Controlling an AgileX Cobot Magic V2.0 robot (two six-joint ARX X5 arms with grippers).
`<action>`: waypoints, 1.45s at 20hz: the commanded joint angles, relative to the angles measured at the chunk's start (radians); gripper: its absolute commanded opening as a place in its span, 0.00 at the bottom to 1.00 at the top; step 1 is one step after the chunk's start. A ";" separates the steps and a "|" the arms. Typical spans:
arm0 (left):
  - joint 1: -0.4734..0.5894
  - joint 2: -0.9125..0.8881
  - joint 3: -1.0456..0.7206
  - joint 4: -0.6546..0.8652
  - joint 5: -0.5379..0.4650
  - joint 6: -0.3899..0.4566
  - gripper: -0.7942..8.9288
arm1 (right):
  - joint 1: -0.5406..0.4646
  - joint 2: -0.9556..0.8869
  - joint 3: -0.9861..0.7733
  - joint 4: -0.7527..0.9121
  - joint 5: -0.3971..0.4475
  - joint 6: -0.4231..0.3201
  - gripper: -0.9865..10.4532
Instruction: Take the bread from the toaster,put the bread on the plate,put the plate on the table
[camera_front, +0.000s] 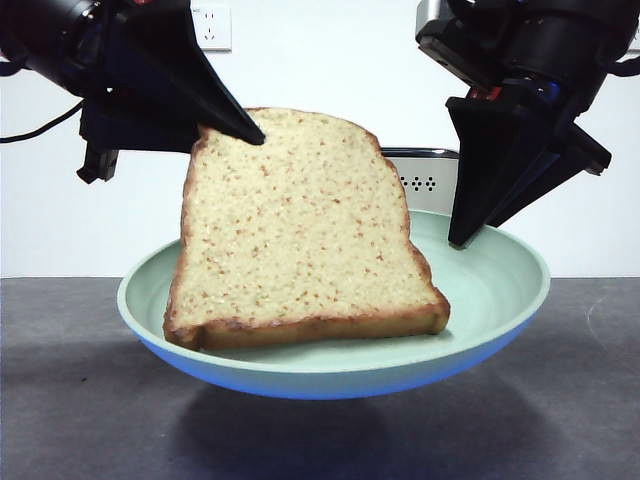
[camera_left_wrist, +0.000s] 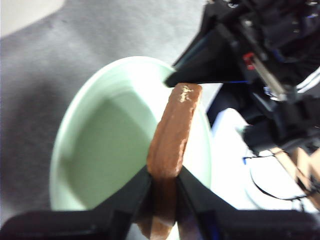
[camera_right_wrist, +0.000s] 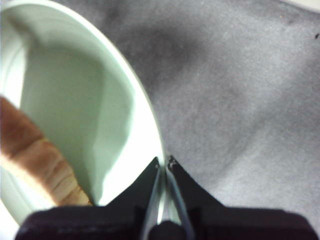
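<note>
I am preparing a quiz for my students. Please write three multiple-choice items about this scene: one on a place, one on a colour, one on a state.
1. Where is the bread's lower edge?
A. in the toaster
B. in the plate
C. on the table

2. What colour is the plate?
A. pale mint green
B. red
C. black

3. How is the plate?
A. flat on the table
B. held above it
C. upside down

Key:
1 B, the slice stands in the plate, left gripper clamping its crust.
2 A, rim and bowl look mint.
3 B, right gripper pinches the rim; shadow beneath.
</note>
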 joint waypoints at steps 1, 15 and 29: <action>-0.013 0.008 -0.003 0.010 -0.036 0.002 0.07 | 0.012 0.005 -0.001 0.008 -0.012 0.020 0.07; -0.128 0.023 -0.003 -0.040 -0.215 -0.018 0.41 | 0.065 0.005 -0.001 0.029 -0.012 0.033 0.07; -0.134 0.010 0.032 -0.122 -0.217 -0.022 0.48 | 0.064 0.005 -0.001 0.013 -0.012 0.047 0.07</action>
